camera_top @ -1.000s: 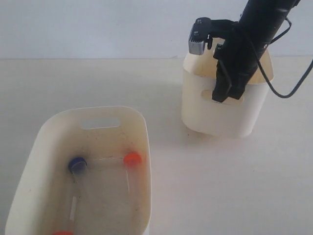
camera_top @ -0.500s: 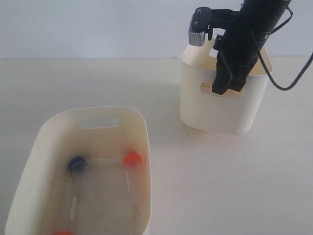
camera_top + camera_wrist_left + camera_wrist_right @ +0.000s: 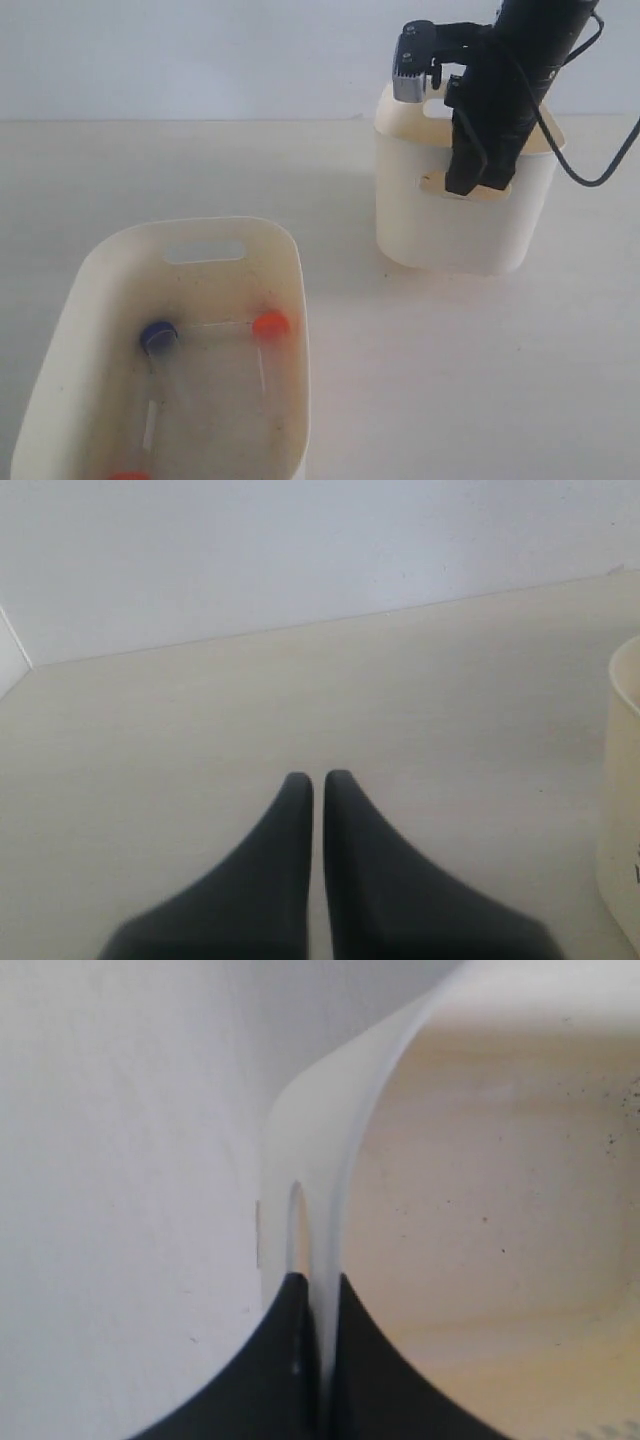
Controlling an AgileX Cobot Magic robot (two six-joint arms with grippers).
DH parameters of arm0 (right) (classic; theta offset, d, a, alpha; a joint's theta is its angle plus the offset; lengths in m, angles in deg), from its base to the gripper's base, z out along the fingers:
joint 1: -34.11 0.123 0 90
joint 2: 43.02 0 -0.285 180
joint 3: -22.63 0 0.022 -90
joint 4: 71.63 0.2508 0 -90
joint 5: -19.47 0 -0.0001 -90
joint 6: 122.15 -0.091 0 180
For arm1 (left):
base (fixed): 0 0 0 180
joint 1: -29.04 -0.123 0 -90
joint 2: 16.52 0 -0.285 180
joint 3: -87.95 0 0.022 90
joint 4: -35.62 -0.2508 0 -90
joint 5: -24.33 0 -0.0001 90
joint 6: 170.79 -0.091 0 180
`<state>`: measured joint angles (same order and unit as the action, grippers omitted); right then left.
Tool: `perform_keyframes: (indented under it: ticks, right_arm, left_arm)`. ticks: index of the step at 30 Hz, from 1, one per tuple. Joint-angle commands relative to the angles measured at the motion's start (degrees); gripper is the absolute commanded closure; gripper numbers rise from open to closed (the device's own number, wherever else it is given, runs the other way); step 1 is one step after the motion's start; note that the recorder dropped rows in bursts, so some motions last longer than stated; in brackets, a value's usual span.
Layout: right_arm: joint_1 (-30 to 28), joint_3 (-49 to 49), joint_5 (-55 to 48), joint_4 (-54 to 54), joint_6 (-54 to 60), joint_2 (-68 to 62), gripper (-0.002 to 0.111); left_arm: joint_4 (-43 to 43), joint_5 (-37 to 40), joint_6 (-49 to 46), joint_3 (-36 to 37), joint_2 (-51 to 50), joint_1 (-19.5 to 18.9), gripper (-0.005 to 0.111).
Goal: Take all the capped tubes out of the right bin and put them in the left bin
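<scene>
Lying on the floor of the left bin, front left in the exterior view, are capped tubes; two orange caps and one blue cap show. The right bin stands well apart at back right, its wall pinched by the right gripper, one finger inside and one outside. The left gripper is over the table, jaws pressed almost together and holding nothing.

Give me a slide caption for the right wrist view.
Right arm's jaws clamp the wall of the right bin, one jaw inside, one outside.
</scene>
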<state>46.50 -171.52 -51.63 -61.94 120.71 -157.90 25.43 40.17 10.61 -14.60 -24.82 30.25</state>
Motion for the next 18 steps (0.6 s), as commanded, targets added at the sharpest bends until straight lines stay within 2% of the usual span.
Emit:
perform_keyframes:
  ticks: [1,3,4,5,6,7,9,10,12,13,14,18]
  right_arm:
    - [-0.38,4.99,1.49,-3.95,0.41,0.46,0.108]
    - [-0.38,8.07,5.37,-5.16,0.46,0.46,0.106]
    - [-0.38,8.82,5.81,-5.89,0.46,0.46,0.099]
    - [-0.38,8.95,5.97,-6.31,0.46,0.46,0.086]
    - [-0.38,8.95,6.27,-6.58,0.46,0.46,0.078]
    - [-0.38,8.95,6.8,-6.58,0.46,0.46,0.066]
    - [-0.38,8.95,7.47,-6.35,0.46,0.46,0.054]
    - [-0.38,8.95,7.78,-6.35,0.46,0.46,0.054]
    - [-0.38,8.95,7.88,-5.76,1.61,0.46,0.063]
    - [-0.38,8.95,7.82,-5.88,4.68,0.98,0.088]
    - [-0.38,8.83,8.4,-5.88,5.69,1.41,0.103]
    - [-0.5,5.04,7.72,-7.68,5.13,4.14,0.109]
  left_arm:
    - [0.06,-0.87,0.66,-0.23,0.11,-0.06,0.102]
    - [0.06,-0.87,0.66,-0.23,0.11,-0.06,0.102]
    - [0.06,-0.87,0.66,-0.23,0.11,-0.06,0.102]
    - [0.06,-0.87,0.66,-0.23,0.11,-0.06,0.102]
    - [0.06,-0.87,0.66,-0.23,0.11,-0.06,0.102]
    - [0.06,-0.87,0.66,-0.23,0.11,-0.06,0.102]
    - [0.06,-0.87,0.66,-0.23,0.11,-0.06,0.102]
    - [0.06,-0.87,0.66,-0.23,0.11,-0.06,0.102]
    - [0.06,-0.87,0.66,-0.23,0.11,-0.06,0.102]
    - [0.06,-0.87,0.66,-0.23,0.11,-0.06,0.102]
    - [0.06,-0.87,0.66,-0.23,0.11,-0.06,0.102]
    - [0.06,-0.87,0.66,-0.23,0.11,-0.06,0.102]
